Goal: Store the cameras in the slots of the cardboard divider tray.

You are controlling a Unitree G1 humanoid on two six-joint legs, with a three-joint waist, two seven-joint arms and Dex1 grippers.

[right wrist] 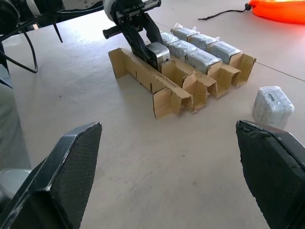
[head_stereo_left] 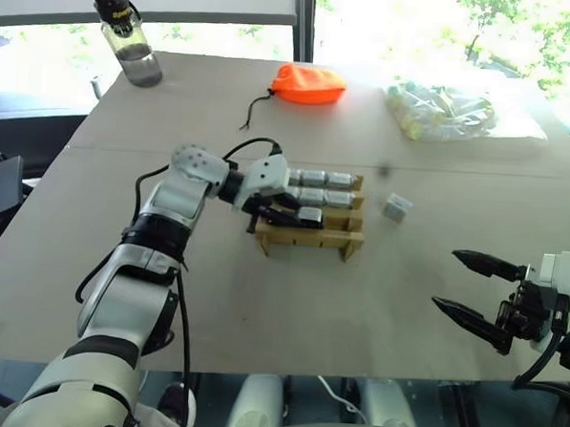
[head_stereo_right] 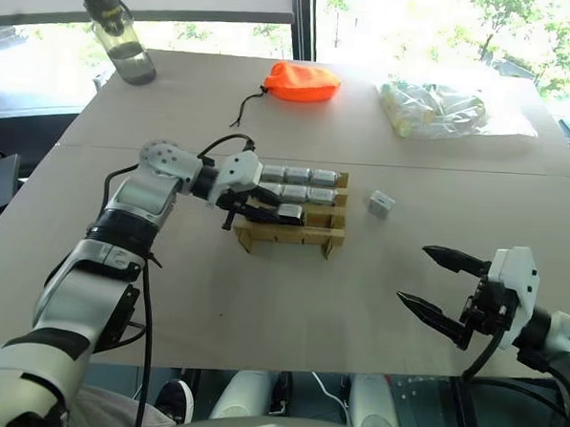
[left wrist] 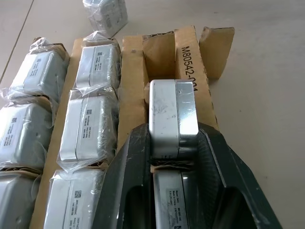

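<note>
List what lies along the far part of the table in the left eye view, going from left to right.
Water bottle → orange pouch → clear plastic bag of pale tubes.

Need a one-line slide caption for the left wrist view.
Left claw lowers a camera into the cardboard divider tray beside filled slots.

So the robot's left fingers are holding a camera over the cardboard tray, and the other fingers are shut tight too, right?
Not quite. The left fingers do hold a camera over the cardboard tray, but the right gripper isn't shut. The left eye view shows its two black fingers spread wide apart, with nothing between them.
</note>
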